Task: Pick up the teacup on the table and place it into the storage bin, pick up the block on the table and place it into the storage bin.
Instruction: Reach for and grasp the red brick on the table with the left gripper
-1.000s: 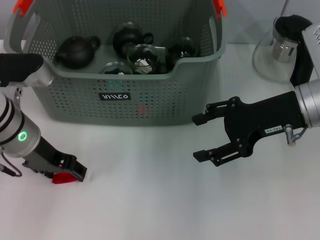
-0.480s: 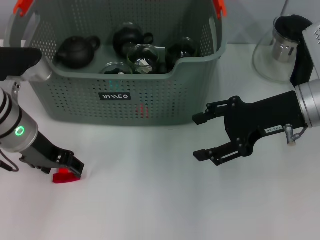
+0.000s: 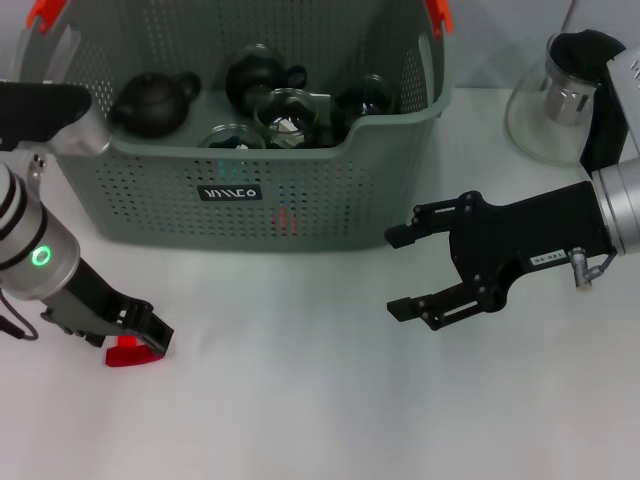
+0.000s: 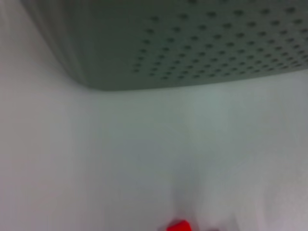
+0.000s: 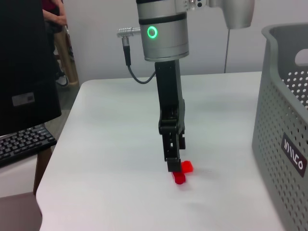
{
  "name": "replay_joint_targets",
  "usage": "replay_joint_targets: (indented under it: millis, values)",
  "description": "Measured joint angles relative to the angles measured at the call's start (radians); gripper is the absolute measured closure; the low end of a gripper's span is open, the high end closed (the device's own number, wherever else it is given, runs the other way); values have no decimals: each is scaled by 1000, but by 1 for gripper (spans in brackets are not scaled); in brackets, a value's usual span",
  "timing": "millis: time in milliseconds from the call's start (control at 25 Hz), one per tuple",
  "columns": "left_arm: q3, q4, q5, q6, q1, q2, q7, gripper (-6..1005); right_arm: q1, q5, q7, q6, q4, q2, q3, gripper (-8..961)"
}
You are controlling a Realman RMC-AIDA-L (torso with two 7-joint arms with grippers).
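The block (image 3: 125,353) is reached by the left gripper (image 3: 150,338); whether it is clenched cannot be told. An off-centre grasp could flick it away. The right gripper (image 3: 400,272) is held released, idle.

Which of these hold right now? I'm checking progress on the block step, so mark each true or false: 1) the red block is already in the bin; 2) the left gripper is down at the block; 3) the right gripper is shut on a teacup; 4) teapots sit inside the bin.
1) False: the red block lies on the table, in front of the storage bin.
2) True: the left gripper is down on the table at the block.
3) False: the right gripper is open and empty, beside the bin.
4) True: dark teapots sit inside it.
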Motion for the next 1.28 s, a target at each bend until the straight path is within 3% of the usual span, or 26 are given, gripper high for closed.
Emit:
replay_joint_targets:
  millis: [200,1280]
  values:
    - [21,-1,0,-3,3,-8,0,218,0,0,-3,-1,0,0,6,90]
    - [46,-46,0,-68,11,-3,0,219,0,0,-16,1,0,2,20,92]
